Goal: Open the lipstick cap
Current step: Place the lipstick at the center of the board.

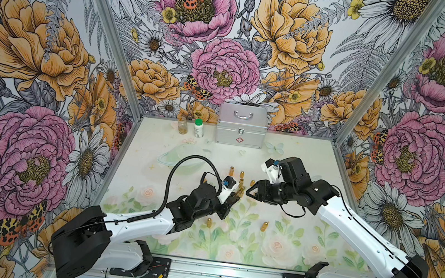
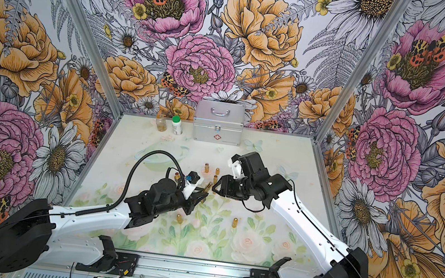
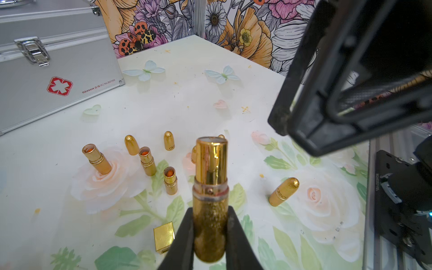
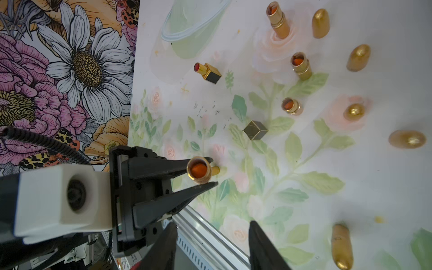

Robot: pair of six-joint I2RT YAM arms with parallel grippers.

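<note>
Left wrist view carries the only print that can be read. The silver aluminium case (image 3: 58,77) bears a red cross emblem, "GLosen", some Chinese characters and "No.B0169". It stands at the middle of the back edge of the flower-printed bench (image 1: 151,136). A script mark on the caps is too small to read.

The round gold lipstick tube (image 3: 210,163) is held off the bench, above its middle, tilted. The left gripper (image 3: 210,210) has its black fingers (image 3: 184,233) clamped on the glittery gold base. Above that base sits a smeared clear band, then a mirror-bright gold sleeve. It wears no cap, and the right wrist view shows an orange stick sunk inside the open mouth. The right gripper (image 4: 212,225) faces that mouth from near, jaws apart with nothing between them.

Counted in the right wrist view:
- three more round gold tubes (image 4: 300,65), uncapped and upright
- five bullet-shaped gold caps (image 4: 358,57)
- one square black-and-gold lipstick (image 4: 207,72) with a red stick
- one square gold cap (image 4: 254,130)

A further gold piece behind the held tube is mostly hidden. Left of the case, along the back edge, stand one clear jar (image 1: 182,125) and one white bottle with a green lid (image 1: 198,128).
</note>
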